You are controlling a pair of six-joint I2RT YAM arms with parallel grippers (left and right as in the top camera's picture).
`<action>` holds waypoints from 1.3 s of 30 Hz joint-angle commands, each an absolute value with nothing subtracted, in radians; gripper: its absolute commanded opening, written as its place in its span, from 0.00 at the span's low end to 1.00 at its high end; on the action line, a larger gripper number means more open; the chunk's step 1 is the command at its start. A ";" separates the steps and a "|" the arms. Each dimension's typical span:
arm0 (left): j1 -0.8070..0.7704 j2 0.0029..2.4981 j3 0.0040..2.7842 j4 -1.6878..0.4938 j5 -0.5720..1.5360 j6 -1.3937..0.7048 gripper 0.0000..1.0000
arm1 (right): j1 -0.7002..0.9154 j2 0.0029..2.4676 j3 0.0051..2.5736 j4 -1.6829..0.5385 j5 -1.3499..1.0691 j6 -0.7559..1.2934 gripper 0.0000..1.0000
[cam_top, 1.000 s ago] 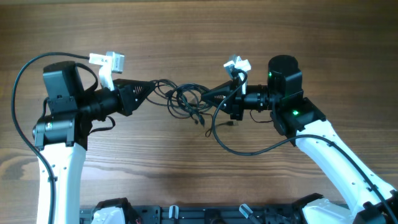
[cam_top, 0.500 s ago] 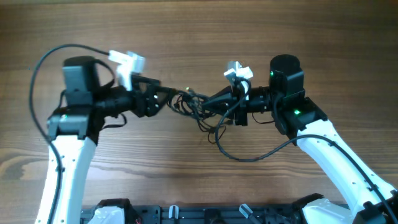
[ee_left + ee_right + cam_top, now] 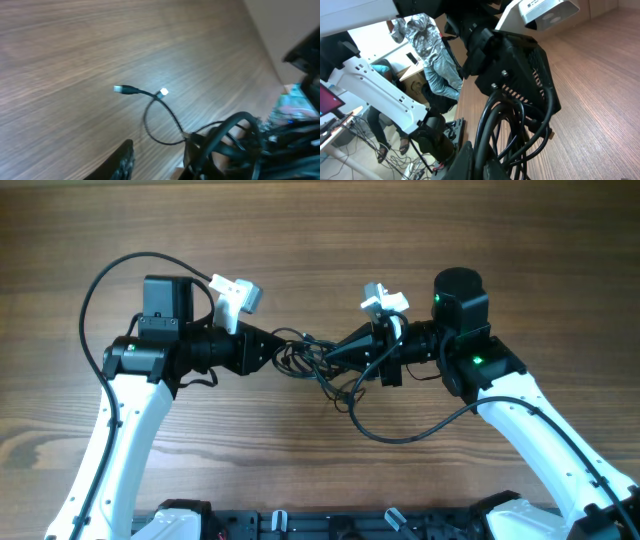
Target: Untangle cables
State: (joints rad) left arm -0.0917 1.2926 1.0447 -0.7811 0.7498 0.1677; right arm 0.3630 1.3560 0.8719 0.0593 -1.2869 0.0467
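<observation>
**Left arm closes back in on the knot**

The cables [image 3: 308, 358], thin black cords with small plugs, sit bunched in a tight knot at mid-table, directly between the two grippers. A second ago the same cords were drawn out into wider loops, with a strand stretched off to the left. Now the loops have collapsed together.

The black two-finger left gripper [image 3: 272, 350] has travelled right and sits right against the knot. Its jaws partly opened on the way and are still opening. The left wrist view shows one finger [image 3: 124, 160] beside the cords, but whether anything is pinched I cannot tell.

The black right gripper [image 3: 335, 356] has shifted and turned slightly and is clamped on the cables, which rise from between its fingers in its own view.

Two silver-tipped plug ends hang free above the brown wood-grain table [image 3: 300, 240].

This looks like a re-grip. The left side gave up its strand and is seeking a new one, so the untangling is far from finished.
</observation>
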 commanded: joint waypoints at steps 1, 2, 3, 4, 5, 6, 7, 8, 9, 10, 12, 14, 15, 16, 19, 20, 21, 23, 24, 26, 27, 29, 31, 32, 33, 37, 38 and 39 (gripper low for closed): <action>-0.051 1.275 1.081 -0.776 0.656 0.171 0.57 | 0.360 1.356 0.877 0.062 -1.326 0.027 0.04; -0.022 1.256 1.101 -0.776 0.665 0.163 0.73 | 0.360 1.356 0.877 0.062 -1.325 0.027 0.04; 0.012 1.224 1.114 -0.775 0.682 0.146 0.84 | 0.360 1.356 0.877 0.062 -1.325 0.027 0.04; 0.024 1.203 1.114 -0.781 0.707 0.147 0.86 | 0.360 1.356 0.877 0.062 -1.325 0.027 0.04; 0.026 1.186 1.114 -0.794 0.736 0.149 0.87 | 0.360 1.356 0.877 0.062 -1.325 0.027 0.04; 0.023 1.173 1.114 -0.820 0.750 0.150 0.87 | 0.360 1.356 0.877 0.061 -1.317 0.028 0.04; 0.017 1.170 1.114 -0.856 0.750 0.150 0.87 | 0.360 1.356 0.877 0.062 -1.307 0.027 0.04; 0.010 1.172 1.113 -0.893 0.749 0.150 0.87 | 0.360 1.356 0.877 0.062 -1.302 0.027 0.04; -0.006 1.178 1.113 -0.941 0.749 0.154 0.86 | 0.360 1.356 0.877 0.062 -1.302 0.027 0.04; -0.016 1.179 1.113 -0.960 0.746 0.155 0.85 | 0.360 1.356 0.877 0.062 -1.303 0.027 0.04; -0.044 1.179 1.113 -0.978 0.719 0.154 0.83 | 0.360 1.356 0.877 0.062 -1.303 0.028 0.04; -0.067 1.179 1.113 -0.989 0.650 0.153 0.80 | 0.360 1.356 0.877 0.062 -1.303 0.029 0.04; -0.081 1.180 1.113 -0.989 0.637 0.150 0.80 | 0.360 1.356 0.877 0.062 -1.303 0.029 0.04; -0.098 1.185 1.113 -0.987 0.630 0.149 0.77 | 0.360 1.356 0.877 0.062 -1.303 0.029 0.04; -0.122 1.227 1.113 -0.983 0.627 0.141 0.71 | 0.360 1.356 0.877 0.062 -1.303 0.030 0.04; -0.129 1.242 1.113 -0.979 0.625 0.131 0.71 | 0.360 1.356 0.877 0.062 -1.303 0.030 0.04; -0.136 1.258 1.113 -0.971 0.621 0.118 0.68 | 0.360 1.356 0.877 0.062 -1.303 0.030 0.04; -0.143 1.301 1.113 -0.951 0.538 0.043 0.61 | 0.360 1.356 0.877 0.061 -1.304 0.030 0.04; -0.143 1.314 1.113 -0.946 0.482 0.002 0.59 | 0.360 1.356 0.877 0.062 -1.304 0.035 0.04; -0.143 1.322 1.113 -0.922 0.379 -0.104 0.57 | 0.360 1.356 0.877 0.062 -1.304 0.037 0.04; -0.143 1.322 1.113 -0.890 0.353 -0.144 0.56 | 0.360 1.356 0.877 0.062 -1.304 0.037 0.04; -0.143 1.322 1.113 -0.822 0.354 -0.184 0.59 | 0.360 1.356 0.877 0.062 -1.325 0.037 0.04; -0.150 1.322 1.113 -0.754 0.386 -0.225 0.67 | 0.360 1.356 0.877 0.061 -1.333 0.054 0.04; -0.156 1.322 1.113 -0.738 0.397 -0.225 0.68 | 0.360 1.356 0.877 0.061 -1.333 0.054 0.04; -0.174 1.322 1.113 -0.713 0.416 -0.224 0.71 | 0.360 1.356 0.877 0.060 -1.334 0.055 0.04; -0.266 1.334 1.113 -0.694 0.417 -0.148 0.70 | 0.360 1.356 0.877 0.061 -1.333 0.055 0.04; -0.286 1.347 1.113 -0.697 0.414 -0.134 0.70 | 0.360 1.356 0.877 0.061 -1.333 0.055 0.04; -0.291 1.358 1.113 -0.702 0.414 -0.134 0.70 | 0.360 1.356 0.877 0.061 -1.333 0.055 0.04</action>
